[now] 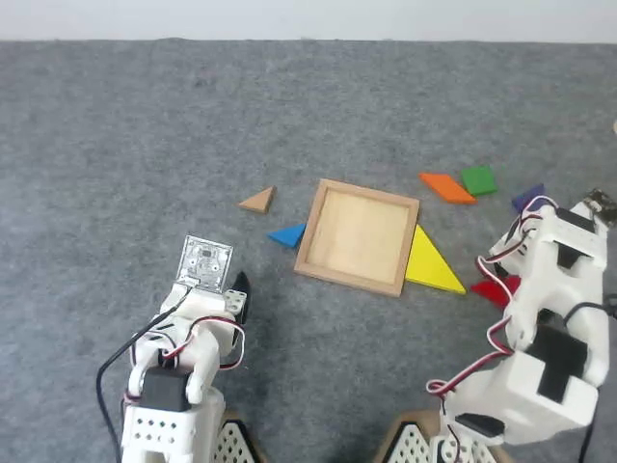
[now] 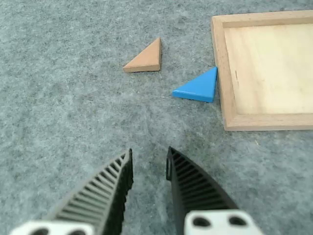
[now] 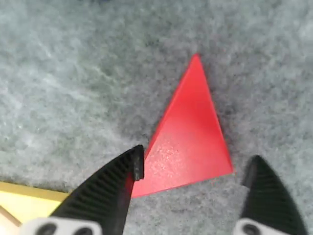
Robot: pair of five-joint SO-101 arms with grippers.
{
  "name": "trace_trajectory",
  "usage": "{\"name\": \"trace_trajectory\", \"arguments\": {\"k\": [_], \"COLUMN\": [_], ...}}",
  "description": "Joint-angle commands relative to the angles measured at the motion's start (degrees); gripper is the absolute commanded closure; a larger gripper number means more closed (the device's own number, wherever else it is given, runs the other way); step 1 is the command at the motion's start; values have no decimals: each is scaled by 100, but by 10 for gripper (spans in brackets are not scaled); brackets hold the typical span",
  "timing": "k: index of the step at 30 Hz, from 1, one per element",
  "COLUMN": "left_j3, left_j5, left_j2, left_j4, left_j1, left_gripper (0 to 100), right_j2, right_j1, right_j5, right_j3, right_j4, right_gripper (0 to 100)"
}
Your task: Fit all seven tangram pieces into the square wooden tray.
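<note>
Square wooden tray (image 1: 359, 236) mid-table on grey felt (image 1: 145, 125): pale wood, raised rim, slightly askew. Blue triangle (image 1: 288, 234) just beside its left edge, brown triangle (image 1: 258, 201) near that. Large yellow triangle (image 1: 431, 262) against the right edge. Orange parallelogram (image 1: 446, 187) and green square (image 1: 478, 180) side by side farther back. Purple piece (image 1: 527, 199) and red triangle (image 3: 188, 137) partly hidden behind the right arm in the high view. Left gripper (image 2: 149, 152): jaws narrow, holding nothing. Right gripper (image 3: 195, 159): jaws wide, straddling the red triangle's broad end, contact unclear.

Empty wooden tray (image 1: 312, 228), blue triangle (image 1: 289, 234) and yellow triangle (image 1: 431, 262) flanking it
</note>
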Motion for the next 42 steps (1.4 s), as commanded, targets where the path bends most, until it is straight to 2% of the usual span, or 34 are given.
{"name": "trace_trajectory", "arguments": {"k": [1, 6, 12, 18, 24, 39, 42], "left_j3": [-66, -66, -66, -66, -66, -66, -66], "left_j5": [44, 44, 44, 44, 44, 44, 44], "left_j2": [-79, -79, -79, -79, -79, -79, -79], "left_j4": [18, 18, 18, 18, 18, 18, 18], "left_j1": [35, 35, 35, 35, 35, 35, 35], "left_gripper": [892, 892, 892, 892, 892, 892, 892], "right_j2": [84, 347, 541, 901, 1569, 1569, 1086], "right_j1": [75, 40, -84, -171, -154, -31, 66], "right_j5": [-88, -114, -615, -695, -659, -519, -273], "right_j3": [-70, -220, -316, -756, -1433, -1776, -1732], "right_j4": [-66, -22, 347, 330, 655, 919, 936], "right_gripper": [546, 545, 546, 547, 693, 705, 753]}}
